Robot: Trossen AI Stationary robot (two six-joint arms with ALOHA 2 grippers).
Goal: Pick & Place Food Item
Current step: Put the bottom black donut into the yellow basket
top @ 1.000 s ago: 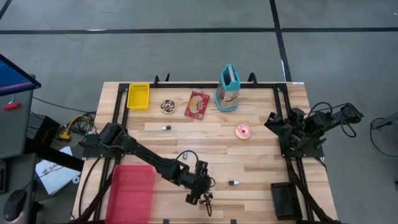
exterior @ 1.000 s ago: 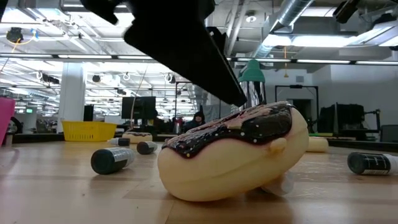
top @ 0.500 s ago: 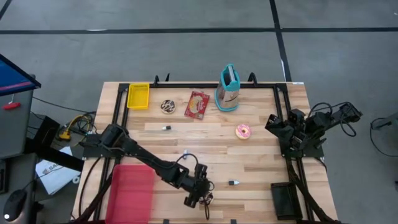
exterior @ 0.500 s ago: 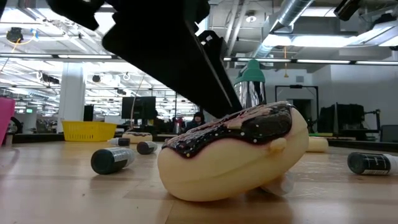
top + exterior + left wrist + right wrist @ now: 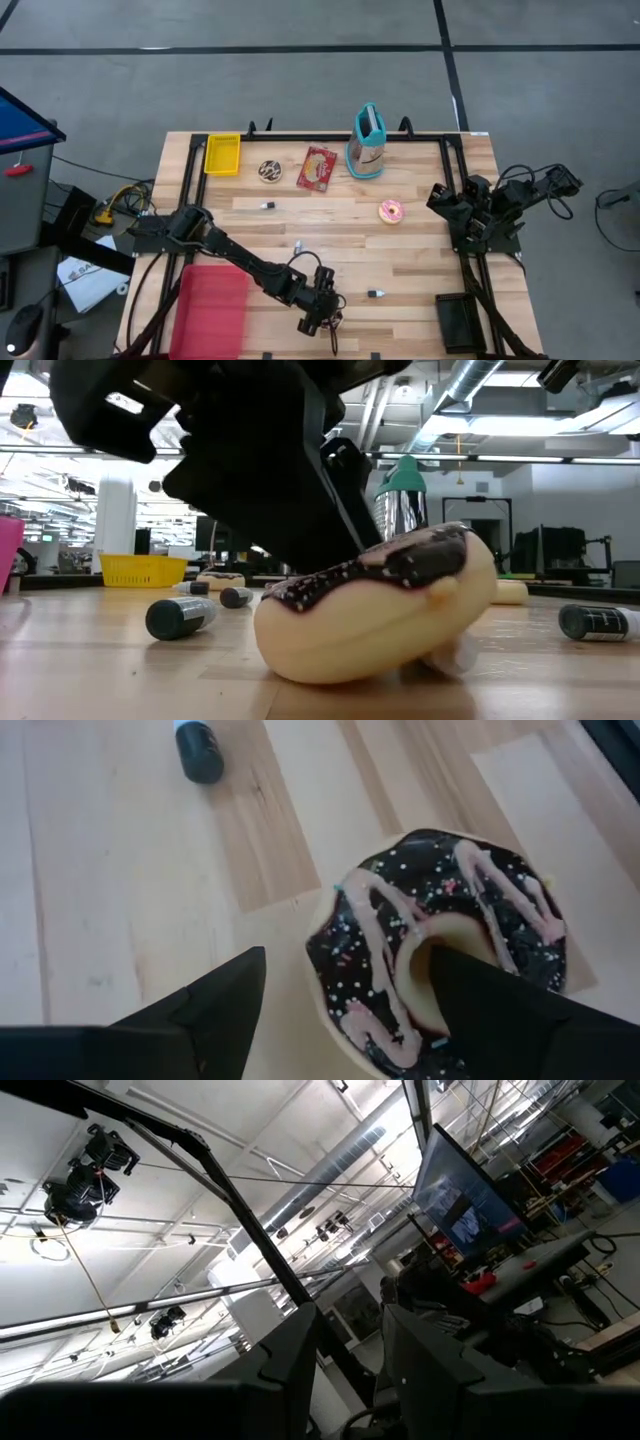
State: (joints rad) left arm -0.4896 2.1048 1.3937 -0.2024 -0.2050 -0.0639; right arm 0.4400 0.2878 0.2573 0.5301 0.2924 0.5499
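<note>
The chocolate donut (image 5: 333,322) lies at the table's (image 5: 420,240) near edge, under the left gripper (image 5: 322,318). The tray (image 5: 211,305) is to its left, a small marker (image 5: 375,294) to its right. The bin (image 5: 222,153), the snack packet (image 5: 317,168) and the grater (image 5: 367,140) stand along the far edge.

Overhead, table-level, left wrist — donut (image 5: 375,610) shared.

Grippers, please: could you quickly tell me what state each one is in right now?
Left gripper: open, jaws straddling the chocolate doughnut.
Right gripper: open, holding nothing.
</note>
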